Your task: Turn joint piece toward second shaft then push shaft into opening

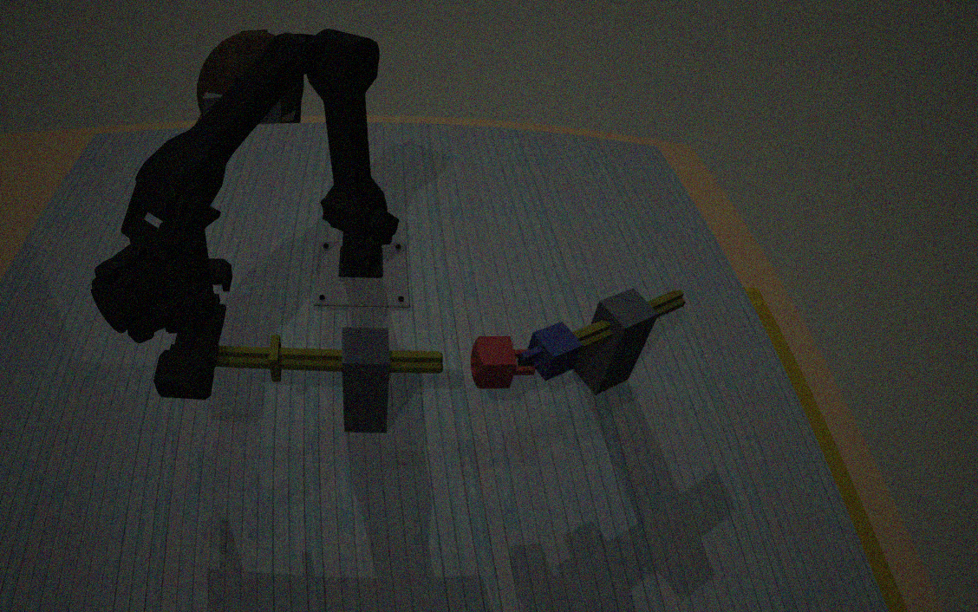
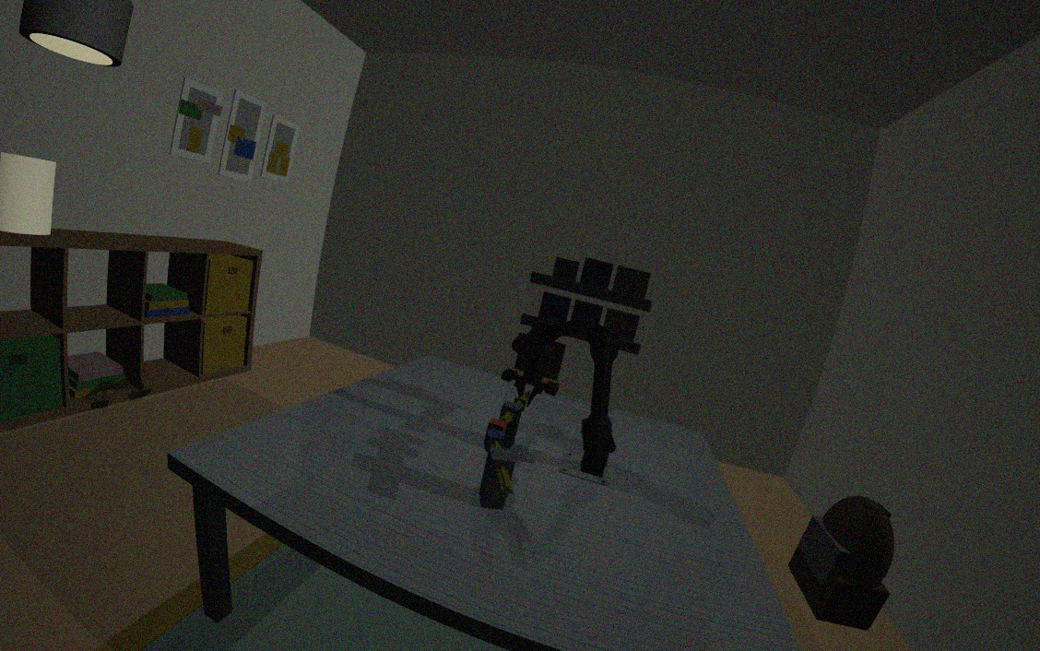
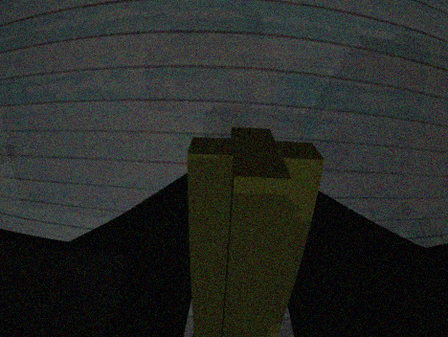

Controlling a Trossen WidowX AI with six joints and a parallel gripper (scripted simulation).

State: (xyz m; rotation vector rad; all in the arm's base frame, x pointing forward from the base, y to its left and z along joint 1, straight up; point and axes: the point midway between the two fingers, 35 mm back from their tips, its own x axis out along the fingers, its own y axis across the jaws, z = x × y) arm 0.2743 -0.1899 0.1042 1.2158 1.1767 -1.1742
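Observation:
My gripper [image 1: 188,369] [image 3: 238,182] is shut on the far left end of the yellow second shaft [image 1: 309,359] [image 3: 211,249]. This shaft has a cross-shaped profile and a collar [image 1: 275,358], and runs through the left grey block [image 1: 365,382]. Its free tip stands a short gap left of the red joint piece [image 1: 494,362] [image 2: 497,422]. The red piece looks roughly in line with the shaft, its opening side facing the tip; the inside is hidden. It is hinged to a blue piece [image 1: 553,351] on the first shaft [image 1: 667,302], which slants back through the right grey block [image 1: 622,349] [image 2: 494,489].
The arm's base plate [image 1: 394,277] is on the table [image 1: 505,216] [image 2: 613,568] behind the blocks. The arm arches over to the left end of the second shaft. A shelf unit [image 2: 176,247] stands by the wall, and a dark rounded object [image 2: 857,537] stands beyond the table.

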